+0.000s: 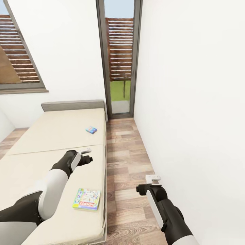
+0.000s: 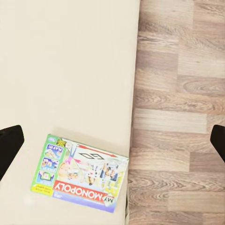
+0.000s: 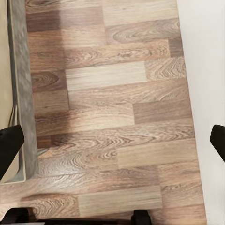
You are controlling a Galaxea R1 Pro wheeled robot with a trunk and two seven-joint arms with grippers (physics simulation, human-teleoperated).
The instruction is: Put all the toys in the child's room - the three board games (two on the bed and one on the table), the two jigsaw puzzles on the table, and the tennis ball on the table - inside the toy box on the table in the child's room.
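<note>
Bed (image 1: 51, 136) taken as landmark; notes run left to right.

Left gripper (image 1: 85, 154) is held above the mattress, between the two board games. In the left wrist view its dark fingertips (image 2: 9, 145) are seen far apart at the picture's edges, nothing between them: released and empty.

Monopoly box (image 1: 86, 199) is lying flat on the mattress, near the bed's floor-side edge, at the near end. In the left wrist view the box (image 2: 82, 173) is seen slightly skewed to that edge, one corner almost at it. Its long axis runs roughly across the bed; the title strip faces the robot.

Small blue box (image 1: 91, 129) is lying flat further up the bed, toward the headboard (image 1: 73, 105), also close to the floor-side edge. Long axis slightly skewed; print too small to be read.

Handling, judged: both are taken to be light, stiff cardboard, smooth-faced and likely to slide on the mattress. Flat faces offer no hold; a pinch across the short sides is advised, or at the corner nearest the edge.

Right gripper (image 1: 153, 179) is held over the wood floor (image 1: 126, 163) beside the bed, near the white wall (image 1: 190, 102). Fingertips (image 3: 10, 152) are spread wide, empty.

Toy box and table: not met with here.
</note>
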